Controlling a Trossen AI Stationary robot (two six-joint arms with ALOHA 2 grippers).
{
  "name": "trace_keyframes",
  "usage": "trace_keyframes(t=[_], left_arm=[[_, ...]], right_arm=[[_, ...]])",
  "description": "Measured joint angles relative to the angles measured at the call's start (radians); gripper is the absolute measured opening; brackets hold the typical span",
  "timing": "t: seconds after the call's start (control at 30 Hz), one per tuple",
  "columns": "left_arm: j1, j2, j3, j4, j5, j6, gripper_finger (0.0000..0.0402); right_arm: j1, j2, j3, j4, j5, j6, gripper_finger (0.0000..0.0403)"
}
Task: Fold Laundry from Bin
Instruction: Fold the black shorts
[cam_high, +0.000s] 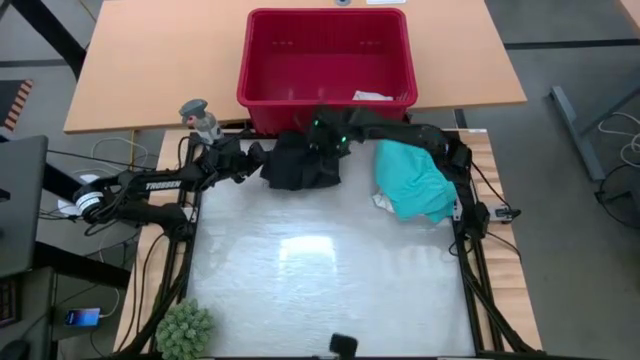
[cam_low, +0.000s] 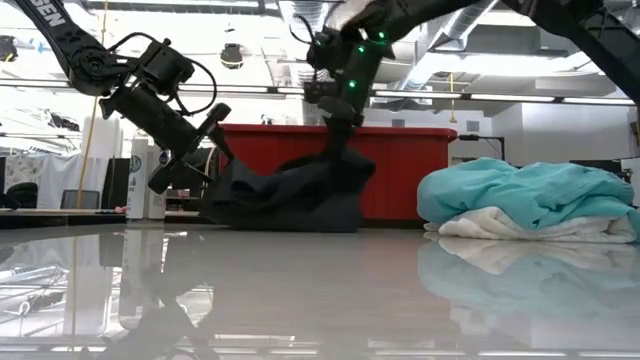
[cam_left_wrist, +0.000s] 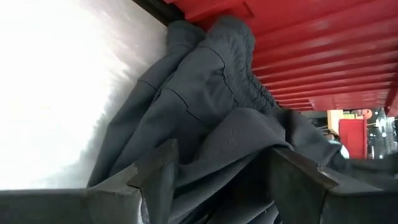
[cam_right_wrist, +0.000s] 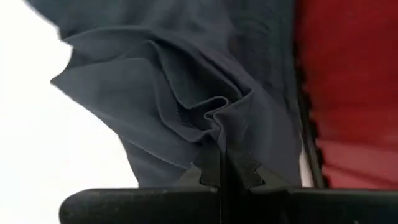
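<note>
we see a glossy white worktop (cam_high: 320, 270) under bright ceiling lights; "trossen" marks our left arm. right hand (cam_right_wrist: 221, 171) pinches the black clothing (cam_high: 300, 162) just before the red bin (cam_high: 325, 60); left hand (cam_left_wrist: 217, 180) spreads beside it, turquoise shirt (cam_high: 415, 178) nearby.

Bin (cam_high: 262, 75) at upper centre of the high view, small garment (cam_high: 372, 96) inside its right part; bunched clothing (cam_high: 300, 165) just below the bin's rim; shirt heap (cam_high: 415, 180) to its right; spray bottle (cam_high: 203, 120) left; plant (cam_high: 186, 330) lower left
</note>
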Motion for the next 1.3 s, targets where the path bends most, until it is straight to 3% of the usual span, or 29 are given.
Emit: trace_keyframes(t=[0.23,0.57,0.7,0.93,1.17,1.3], left_arm=[[0.003,0.000,0.000,-0.041,0.000,0.042,0.0215],[0.049,0.006,0.001,-0.203,-0.016,0.154,0.0223],[0.065,0.007,0.000,-0.196,-0.047,0.148,0.0226],[0.086,0.007,0.000,-0.099,0.007,0.161,0.0226],[0.097,0.005,0.000,-0.102,0.193,0.218,0.0226],[0.078,0.005,0.000,-0.154,0.172,0.253,0.0226]], right_arm=[[-0.108,0.017,-0.001,-0.016,-0.093,0.142,0.0033],[-0.149,0.028,-0.001,0.061,-0.126,0.188,0.0185],[-0.145,0.028,-0.001,0.058,-0.121,0.145,0.0222],[-0.142,0.030,0.050,0.021,-0.147,0.101,0.0223],[-0.150,0.029,0.119,-0.119,-0.223,0.082,0.0222],[-0.142,0.028,0.155,-0.209,-0.314,0.084,0.0222]])
